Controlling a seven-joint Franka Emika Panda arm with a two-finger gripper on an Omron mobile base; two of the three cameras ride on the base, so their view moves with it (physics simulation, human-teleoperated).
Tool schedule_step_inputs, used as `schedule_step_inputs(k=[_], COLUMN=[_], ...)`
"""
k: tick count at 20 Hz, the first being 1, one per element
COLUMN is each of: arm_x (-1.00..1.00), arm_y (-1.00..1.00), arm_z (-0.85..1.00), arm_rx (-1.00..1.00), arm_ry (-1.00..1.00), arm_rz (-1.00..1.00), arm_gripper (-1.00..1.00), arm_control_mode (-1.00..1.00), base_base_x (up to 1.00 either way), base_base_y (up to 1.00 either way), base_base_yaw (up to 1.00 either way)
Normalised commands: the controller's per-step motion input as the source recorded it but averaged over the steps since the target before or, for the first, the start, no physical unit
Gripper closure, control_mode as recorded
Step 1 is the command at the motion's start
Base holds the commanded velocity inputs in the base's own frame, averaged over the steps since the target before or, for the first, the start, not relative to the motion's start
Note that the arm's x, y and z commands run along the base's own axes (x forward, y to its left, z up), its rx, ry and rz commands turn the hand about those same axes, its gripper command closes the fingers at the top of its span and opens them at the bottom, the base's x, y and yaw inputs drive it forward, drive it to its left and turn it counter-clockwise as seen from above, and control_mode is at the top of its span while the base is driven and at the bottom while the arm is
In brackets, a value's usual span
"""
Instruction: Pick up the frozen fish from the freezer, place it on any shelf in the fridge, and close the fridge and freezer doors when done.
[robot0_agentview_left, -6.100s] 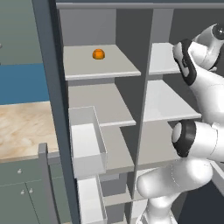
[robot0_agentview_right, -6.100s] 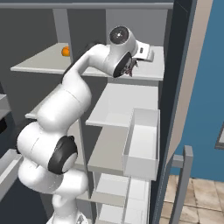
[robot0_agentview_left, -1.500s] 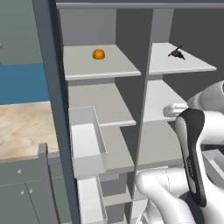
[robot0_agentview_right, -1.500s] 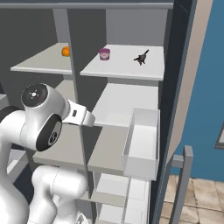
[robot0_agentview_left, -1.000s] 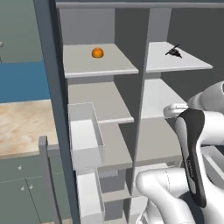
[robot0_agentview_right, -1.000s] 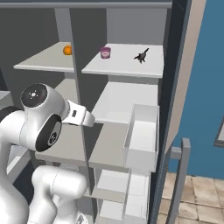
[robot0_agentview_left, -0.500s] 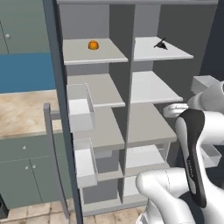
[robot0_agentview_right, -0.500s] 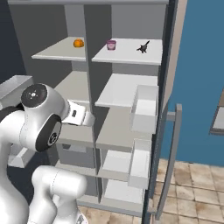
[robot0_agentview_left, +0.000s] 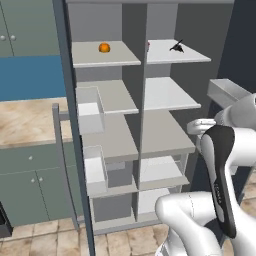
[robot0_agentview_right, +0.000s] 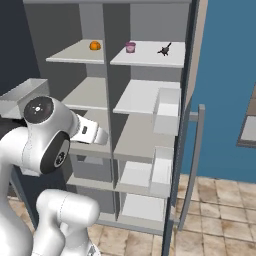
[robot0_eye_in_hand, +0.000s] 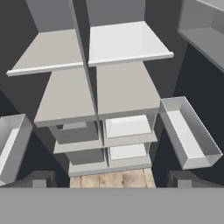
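The tiny black fish shape with thin spiky fins (robot0_agentview_left: 176, 47) is seen lying on the top light grey shelf (robot0_agentview_left: 192, 56) of the tall dark slate-grey unit, near a small purple-pink item (robot0_agentview_right: 130, 47); a round orange item (robot0_agentview_left: 104, 47) sits on the neighbouring top shelf. The fingers (robot0_eye_in_hand: 112, 179) are spread wide and released, with nothing held between them. They are pointed at the lower shelves, so the fish is judged to lie well above and beyond them. Its long axis cannot be told with certainty. Both doors stand open.
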Motion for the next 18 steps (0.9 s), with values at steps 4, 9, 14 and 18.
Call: schedule_step_inputs(k=[4,9,14,18], arm_x=[0.00,-0.06,-0.32,-0.53], arm_y=[0.00,0.00,0.00,0.00], arm_z=[0.00,0.00,0.00,0.00], arm_rx=[0.00,0.00,0.00,0.00], arm_ry=[0.00,0.00,0.00,0.00], arm_rz=[0.00,0.00,0.00,0.00], arm_gripper=[-1.00,-1.00,-1.00,-1.00], arm_control_mode=[1.00,-1.00,-1.00,-1.00], base_base_x=[-0.03,-0.02,0.00,0.00], base_base_y=[0.00,0.00,0.00,0.00], base_base_yaw=[0.00,0.00,0.00,0.00])
